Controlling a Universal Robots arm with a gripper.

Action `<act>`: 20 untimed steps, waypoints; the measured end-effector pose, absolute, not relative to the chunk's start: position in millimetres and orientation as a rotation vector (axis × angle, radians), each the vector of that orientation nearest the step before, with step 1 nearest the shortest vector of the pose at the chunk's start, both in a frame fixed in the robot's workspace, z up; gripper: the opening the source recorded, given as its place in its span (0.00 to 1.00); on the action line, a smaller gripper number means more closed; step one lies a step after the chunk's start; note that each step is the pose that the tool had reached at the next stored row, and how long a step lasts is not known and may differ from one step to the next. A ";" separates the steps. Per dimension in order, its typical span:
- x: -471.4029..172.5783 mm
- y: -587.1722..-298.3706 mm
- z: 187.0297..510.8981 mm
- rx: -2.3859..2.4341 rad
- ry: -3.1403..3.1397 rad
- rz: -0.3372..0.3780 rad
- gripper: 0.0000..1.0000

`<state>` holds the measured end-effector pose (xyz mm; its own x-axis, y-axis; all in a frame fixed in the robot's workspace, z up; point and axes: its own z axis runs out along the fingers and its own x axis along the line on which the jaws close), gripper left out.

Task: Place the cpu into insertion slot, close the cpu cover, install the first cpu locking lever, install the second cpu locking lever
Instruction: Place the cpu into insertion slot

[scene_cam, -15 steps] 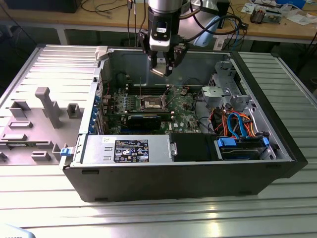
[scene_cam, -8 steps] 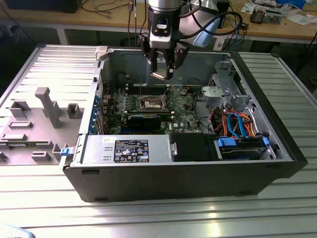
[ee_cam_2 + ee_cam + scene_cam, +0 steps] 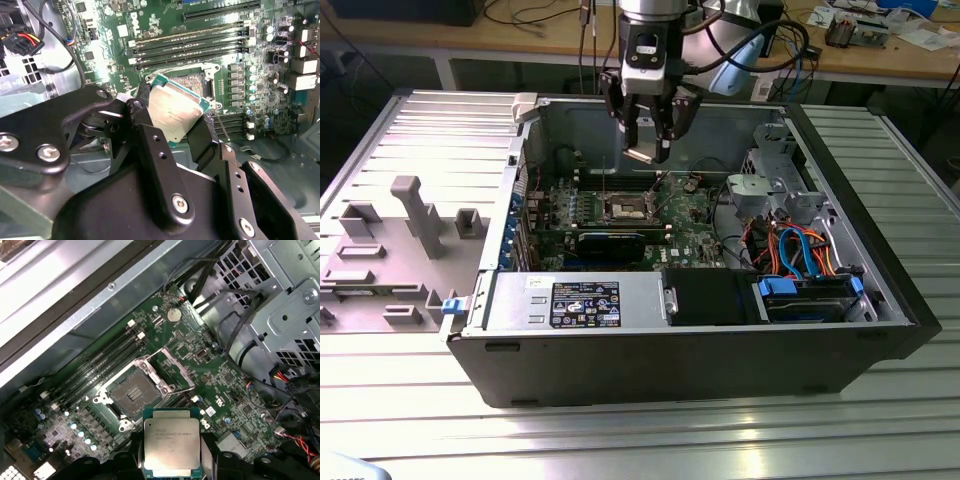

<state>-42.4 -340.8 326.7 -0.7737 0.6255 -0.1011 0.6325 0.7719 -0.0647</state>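
Observation:
My gripper point(image 3: 648, 150) hangs inside the open computer case, shut on the cpu point(image 3: 640, 156), a flat square chip with a silvery-tan top. Both wrist views show the cpu point(image 3: 175, 112) point(image 3: 171, 442) clamped by its edges between the black fingers point(image 3: 145, 125). The insertion slot point(image 3: 132, 394) point(image 3: 625, 208) lies open on the green motherboard, below the chip and apart from it, its dark centre bare. The cpu cover point(image 3: 172, 367) stands swung up at the slot's edge, and a thin locking lever point(image 3: 181, 389) lies beside it.
Long memory slots point(image 3: 100, 370) run along one side of the socket. A long black card point(image 3: 612, 240) sits in front of it in the exterior view. Drive cage and cables point(image 3: 790, 215) fill the case toward the exterior view's right. Grey fixtures point(image 3: 415, 215) stand outside on the table.

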 end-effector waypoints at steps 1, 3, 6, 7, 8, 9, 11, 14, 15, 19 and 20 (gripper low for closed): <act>-42.5 -340.8 326.7 1.033 2.894 -0.117 0.55; -43.3 -340.8 326.6 1.046 2.901 -0.077 0.55; -43.5 -340.8 326.7 1.049 2.902 -0.068 0.55; -43.5 -340.8 326.6 1.049 2.902 -0.068 0.55; -43.5 -340.8 326.6 1.050 2.902 -0.068 0.55; -43.5 -340.8 326.6 1.050 2.902 -0.068 0.55; -43.5 -340.8 326.7 1.050 2.902 -0.068 0.55; -43.6 -340.9 326.7 1.068 2.895 -0.068 0.55; -43.6 -340.9 326.7 1.076 2.893 -0.068 0.55; -43.6 -340.8 326.6 1.105 2.882 -0.069 0.55; -43.5 -340.8 326.6 1.109 2.881 -0.069 0.55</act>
